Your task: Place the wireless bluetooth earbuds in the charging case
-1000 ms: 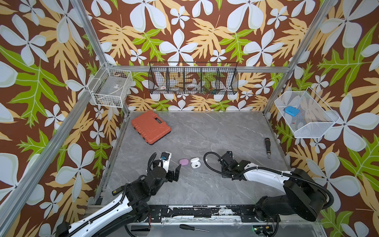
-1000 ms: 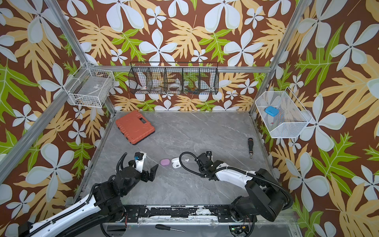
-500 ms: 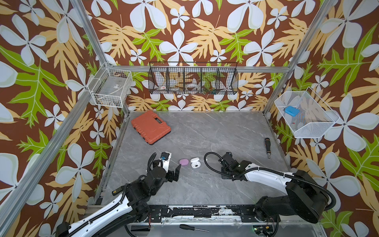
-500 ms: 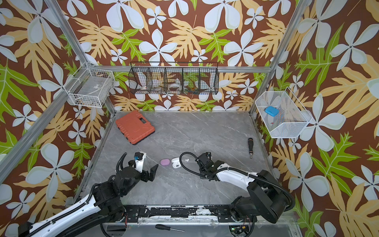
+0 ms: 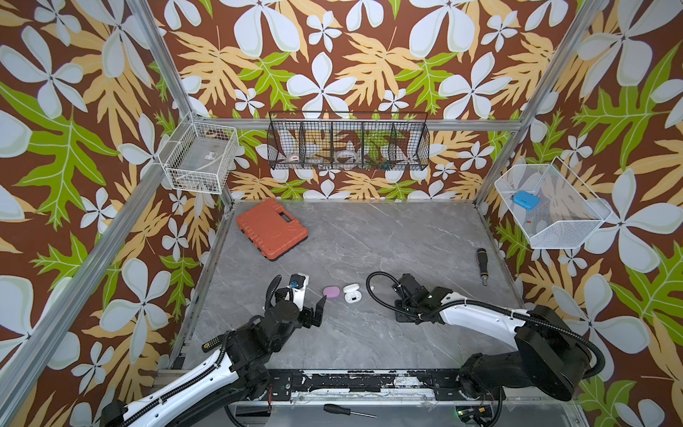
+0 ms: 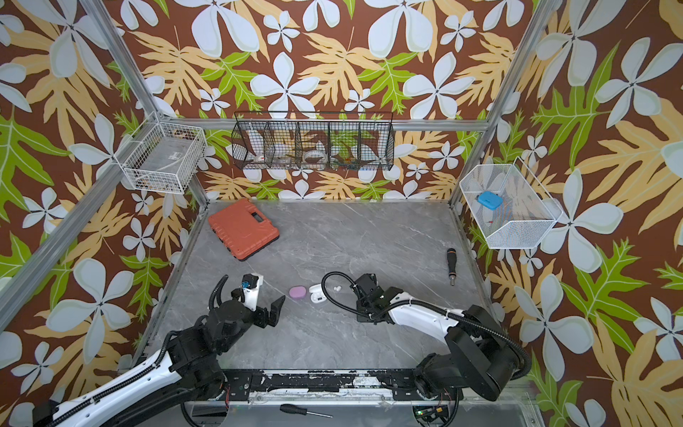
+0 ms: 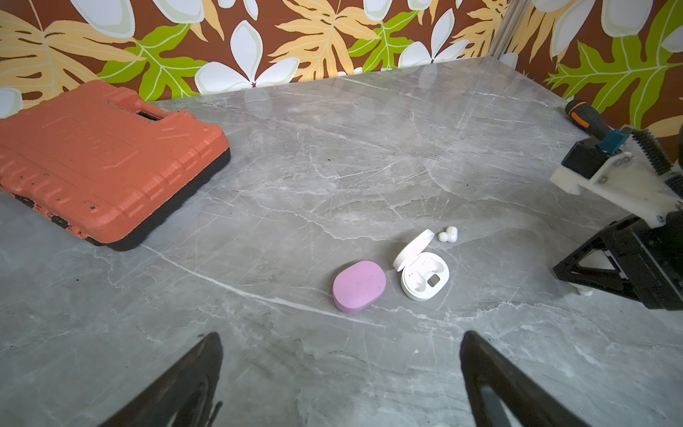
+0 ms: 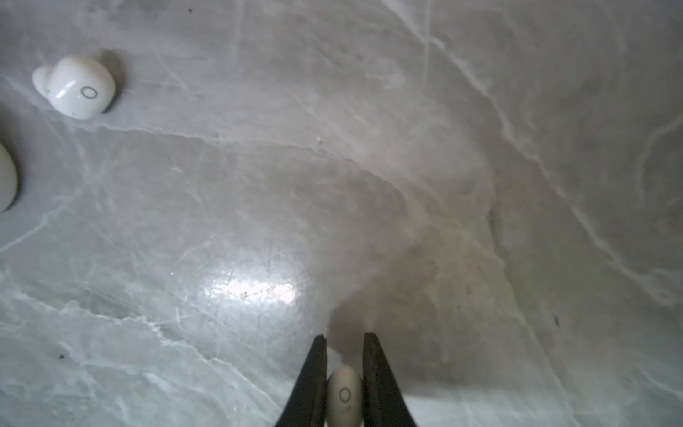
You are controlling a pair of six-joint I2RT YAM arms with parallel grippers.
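Even bright light; glare patch on table (image 8: 251,290); right wrist view soft

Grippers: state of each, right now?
Left gripper: open, holding nothing.
Right gripper: shut on a white earbud.

I am reading no words or numbers. A small ring mark is showing on the held earbud (image 8: 343,397) in my right gripper (image 8: 345,336) and on the loose earbud (image 8: 79,88) lying on the counter (image 8: 443,148).

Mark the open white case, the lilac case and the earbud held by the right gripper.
open white case (image 7: 425,276), left wrist view, its base.
lilac case (image 7: 359,286), left wrist view, middle of closed lid.
held white earbud (image 8: 344,395), right wrist view, its ringed face.
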